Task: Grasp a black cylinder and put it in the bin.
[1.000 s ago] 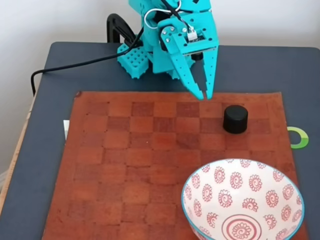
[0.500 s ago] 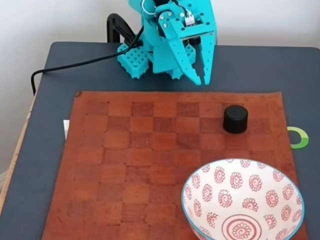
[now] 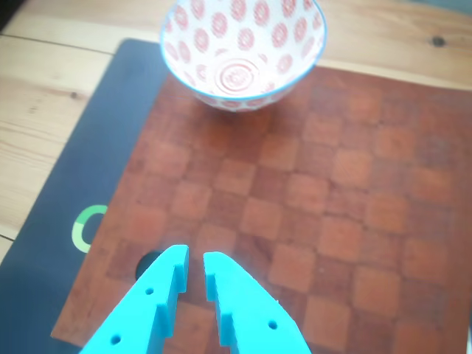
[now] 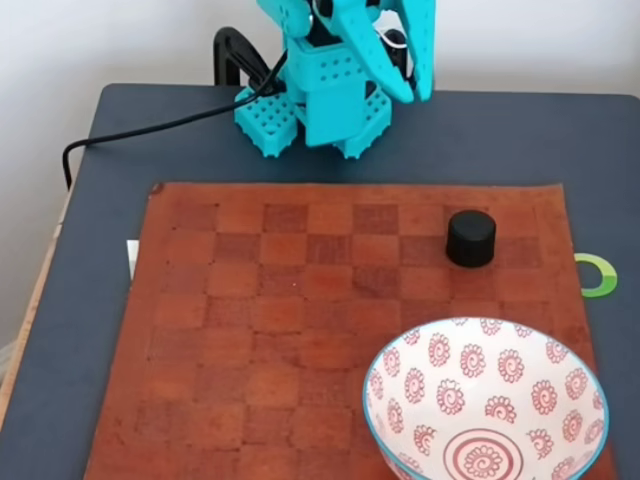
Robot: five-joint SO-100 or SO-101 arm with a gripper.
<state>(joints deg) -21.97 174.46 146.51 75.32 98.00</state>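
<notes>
1. Because it has to receive the drop, the bowl (image 4: 487, 400) sits nearest the fixed camera, at the front right corner of the checkered mat (image 4: 250, 330), its mouth facing up and nothing in it.
2. Beyond the bowl, toward the arm, the black cylinder (image 4: 470, 238) stands upright on a square in the mat's back rows; bare squares separate it from the bowl and nothing touches it.
3. Farther from the bowl, off the mat's back edge, the gripper (image 4: 415, 95) hangs raised above the dark table (image 4: 560, 140), holding nothing; the jaws stand narrowly apart in the other view (image 3: 195, 254). Judging by that gap, it needs to spread before closing round the cylinder.
4. In the other view the cylinder (image 3: 147, 264) peeks out just left of the left fingertip, so the approach looks offset.
5. Farthest from the bowl, the arm's base (image 4: 325, 100) stands at the table's back edge, presumably so the reach covers the mat.
</notes>
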